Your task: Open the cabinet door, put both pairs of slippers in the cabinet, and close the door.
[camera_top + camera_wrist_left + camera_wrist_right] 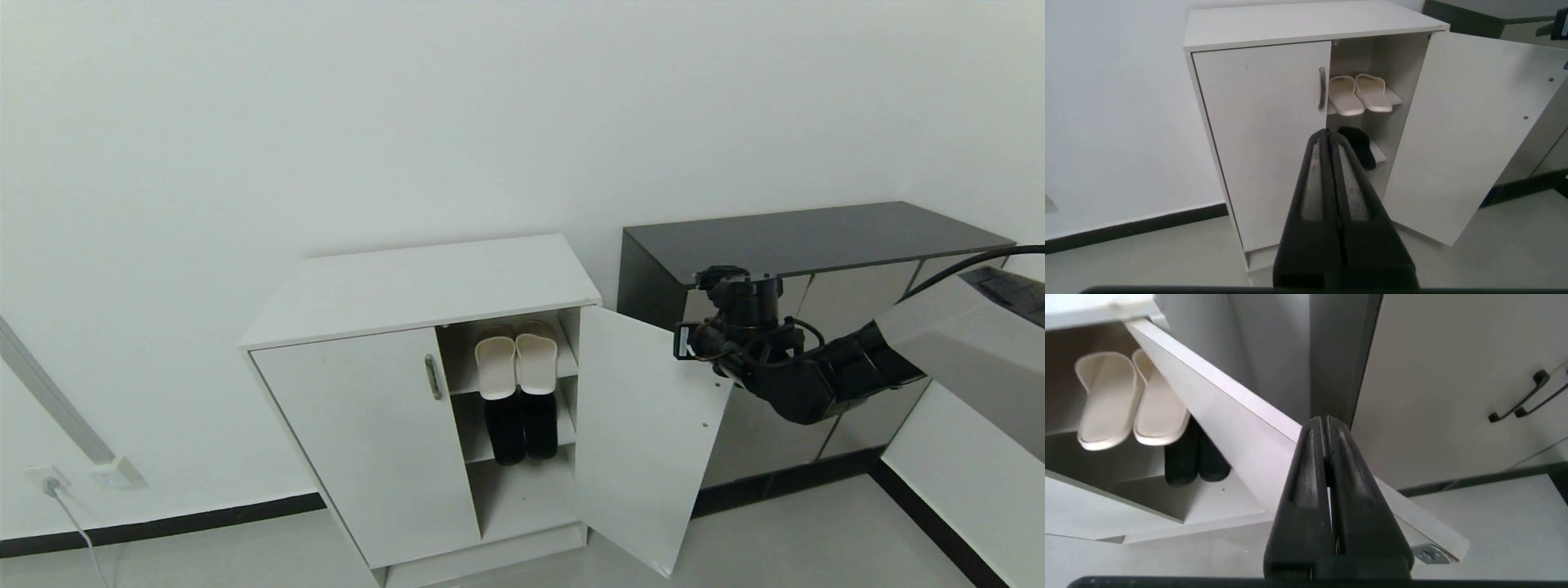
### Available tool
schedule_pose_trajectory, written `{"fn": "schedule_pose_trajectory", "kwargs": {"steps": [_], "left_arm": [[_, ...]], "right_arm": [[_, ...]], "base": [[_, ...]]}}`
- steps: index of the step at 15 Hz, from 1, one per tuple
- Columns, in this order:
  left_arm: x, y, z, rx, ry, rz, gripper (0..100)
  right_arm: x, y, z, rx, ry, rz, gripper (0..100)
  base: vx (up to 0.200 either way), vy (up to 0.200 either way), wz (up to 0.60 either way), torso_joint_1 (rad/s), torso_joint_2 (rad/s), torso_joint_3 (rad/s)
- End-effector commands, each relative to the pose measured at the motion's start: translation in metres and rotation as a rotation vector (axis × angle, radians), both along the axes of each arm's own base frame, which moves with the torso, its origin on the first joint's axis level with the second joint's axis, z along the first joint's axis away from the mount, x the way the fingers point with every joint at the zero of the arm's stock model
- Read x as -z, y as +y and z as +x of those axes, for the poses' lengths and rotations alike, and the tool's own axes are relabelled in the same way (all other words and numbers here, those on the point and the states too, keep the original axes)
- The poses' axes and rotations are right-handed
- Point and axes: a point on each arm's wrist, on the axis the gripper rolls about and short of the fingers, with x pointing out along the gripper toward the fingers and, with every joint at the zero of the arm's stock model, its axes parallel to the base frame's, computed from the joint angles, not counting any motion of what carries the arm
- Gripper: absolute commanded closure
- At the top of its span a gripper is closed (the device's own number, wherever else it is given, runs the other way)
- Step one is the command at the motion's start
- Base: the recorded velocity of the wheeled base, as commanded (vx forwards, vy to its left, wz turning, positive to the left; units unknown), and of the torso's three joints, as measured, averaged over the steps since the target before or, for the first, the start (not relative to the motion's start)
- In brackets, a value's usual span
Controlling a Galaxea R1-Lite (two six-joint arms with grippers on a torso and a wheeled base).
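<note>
Both pairs in cabinet (424,286), door (645,425) open.
White slippers (516,365) on top shelf, black slippers (521,429) on shelf below. R gripper (684,340) fingers together, by door's top edge; L gripper (1327,139) fingers together, facing cabinet front.

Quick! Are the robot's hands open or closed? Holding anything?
Left gripper: closed, holding nothing.
Right gripper: closed, holding nothing, by the open door.

Plain white wall (326,122) behind. Dark-topped sideboard (808,233) at 3 o'clock, against the wall. Black skirting (163,523) along the base — pale grey floor (816,539) below. Socket (45,476) with plugged cable (77,531) at 8 o'clock, trunking (49,392) slanting above it.
</note>
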Motion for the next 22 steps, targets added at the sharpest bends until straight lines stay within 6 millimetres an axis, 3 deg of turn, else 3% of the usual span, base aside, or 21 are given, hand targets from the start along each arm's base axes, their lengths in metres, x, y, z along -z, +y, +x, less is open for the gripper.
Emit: {"fn": "schedule_pose_trajectory", "kwargs": {"steps": [1,6,14,18,22], "left_arm": [[0.0,0.0,0.0,0.0,0.001,0.0,100],[0.0,0.0,0.0,0.0,0.001,0.0,100],[0.0,0.0,0.0,0.0,0.001,0.0,100],[0.0,0.0,0.0,0.0,0.001,0.0,100],[0.0,0.0,0.0,0.0,0.001,0.0,100]], "right_arm": [[0.003,-0.003,0.002,0.008,0.005,-0.002,100],[0.007,-0.013,0.014,0.038,0.001,-0.002,100],[0.011,-0.012,0.013,0.036,0.035,-0.016,100],[0.002,-0.001,-0.004,0.001,0.035,-0.017,100],[-0.011,0.03,-0.05,-0.104,0.055,-0.005,100]], "base": [[0.0,0.0,0.0,0.0,0.0,0.0],[0.0,0.0,0.0,0.0,0.0,0.0],[0.0,0.0,0.0,0.0,0.0,0.0],[0.0,0.0,0.0,0.0,0.0,0.0],[0.0,0.0,0.0,0.0,0.0,0.0]]}}
